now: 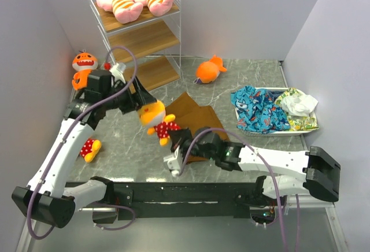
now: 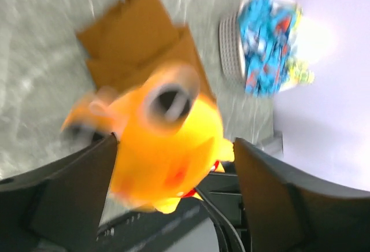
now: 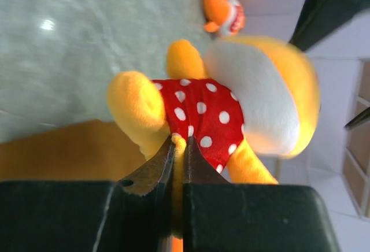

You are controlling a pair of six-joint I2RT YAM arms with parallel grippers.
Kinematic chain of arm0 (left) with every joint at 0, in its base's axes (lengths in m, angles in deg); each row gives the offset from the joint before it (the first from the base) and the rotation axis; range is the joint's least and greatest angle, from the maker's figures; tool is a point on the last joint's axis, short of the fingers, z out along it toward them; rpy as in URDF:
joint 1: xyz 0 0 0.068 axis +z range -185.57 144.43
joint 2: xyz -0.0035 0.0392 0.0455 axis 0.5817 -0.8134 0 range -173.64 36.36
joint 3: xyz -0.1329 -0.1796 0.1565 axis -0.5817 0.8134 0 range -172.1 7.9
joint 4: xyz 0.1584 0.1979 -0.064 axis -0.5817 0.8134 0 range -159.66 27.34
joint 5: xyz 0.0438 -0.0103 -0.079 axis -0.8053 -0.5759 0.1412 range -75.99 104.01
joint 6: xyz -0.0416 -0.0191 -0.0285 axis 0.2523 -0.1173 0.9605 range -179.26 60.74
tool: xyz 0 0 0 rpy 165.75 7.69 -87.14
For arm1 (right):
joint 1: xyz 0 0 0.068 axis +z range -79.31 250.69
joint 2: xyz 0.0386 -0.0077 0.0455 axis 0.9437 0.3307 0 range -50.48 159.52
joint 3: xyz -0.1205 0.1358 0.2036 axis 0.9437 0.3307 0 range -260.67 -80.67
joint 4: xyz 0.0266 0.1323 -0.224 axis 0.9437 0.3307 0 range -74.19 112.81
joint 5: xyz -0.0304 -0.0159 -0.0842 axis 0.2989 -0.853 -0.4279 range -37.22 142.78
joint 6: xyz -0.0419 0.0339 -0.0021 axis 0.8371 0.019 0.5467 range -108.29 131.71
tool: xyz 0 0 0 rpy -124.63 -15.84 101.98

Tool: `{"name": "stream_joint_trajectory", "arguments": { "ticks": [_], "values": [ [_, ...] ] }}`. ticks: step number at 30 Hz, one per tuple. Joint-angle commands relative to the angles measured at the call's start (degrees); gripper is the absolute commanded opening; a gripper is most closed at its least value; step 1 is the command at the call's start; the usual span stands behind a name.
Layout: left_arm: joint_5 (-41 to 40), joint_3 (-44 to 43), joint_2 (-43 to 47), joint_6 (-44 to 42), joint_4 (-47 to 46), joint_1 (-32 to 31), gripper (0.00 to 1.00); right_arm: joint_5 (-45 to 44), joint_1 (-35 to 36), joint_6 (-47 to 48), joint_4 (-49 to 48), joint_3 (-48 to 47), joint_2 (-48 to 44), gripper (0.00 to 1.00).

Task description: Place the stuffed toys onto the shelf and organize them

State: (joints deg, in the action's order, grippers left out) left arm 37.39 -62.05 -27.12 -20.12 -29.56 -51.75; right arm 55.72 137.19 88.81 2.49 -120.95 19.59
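Right gripper point(image 3: 178, 141) pinches a foot of the yellow polka-dot toy point(image 3: 202, 113). Left gripper point(image 2: 174, 148), jaws spread wide, brackets its head.

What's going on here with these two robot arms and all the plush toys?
The right gripper is shut on the lower end of a yellow polka-dot toy, held up over the table, while the left gripper stands open around its head. Two pink toys already lie on the shelf, on its top board. Two orange sharks and another polka-dot toy are not yet shelved.
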Motion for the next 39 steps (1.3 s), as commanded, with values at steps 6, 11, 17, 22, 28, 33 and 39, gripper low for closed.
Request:
{"name": "stream_joint_trajectory", "arguments": {
  "ticks": [6,11,17,22,28,33,39],
  "values": [
    [-18.62,-22.06,-0.76,-0.11,4.90,2.65,0.96,12.87,-12.25,3.32,-3.64,-13.77,0.51,0.00],
    [-22.31,-17.88,3.79,-3.35,-2.01,2.83,0.97,23.32,-18.06,3.23,-3.12,-20.79,4.72,0.00],
    [-32.33,-2.86,15.92,-6.60,-12.12,2.83,0.97,33.96,-23.43,3.23,-1.09,-30.20,12.81,0.00],
    [-43.21,7.36,25.68,-9.42,-19.08,2.83,0.96,38.80,-25.54,0.95,-1.00,-36.80,19.93,0.00],
    [-48.42,20.53,32.54,-12.50,-27.25,2.83,0.97,41.09,-27.47,0.07,-0.65,-45.32,28.89,0.00],
    [-50.71,25.74,33.86,-13.29,-29.99,2.83,0.97,41.53,-27.91,-1.34,-1.88,-54.55,38.19,0.00],
    [-51.16,26.80,34.56,-13.30,-29.99,2.83,0.97,40.92,-28.27,-3.44,-4.78,-67.56,49.97,0.00]
  ]
}}
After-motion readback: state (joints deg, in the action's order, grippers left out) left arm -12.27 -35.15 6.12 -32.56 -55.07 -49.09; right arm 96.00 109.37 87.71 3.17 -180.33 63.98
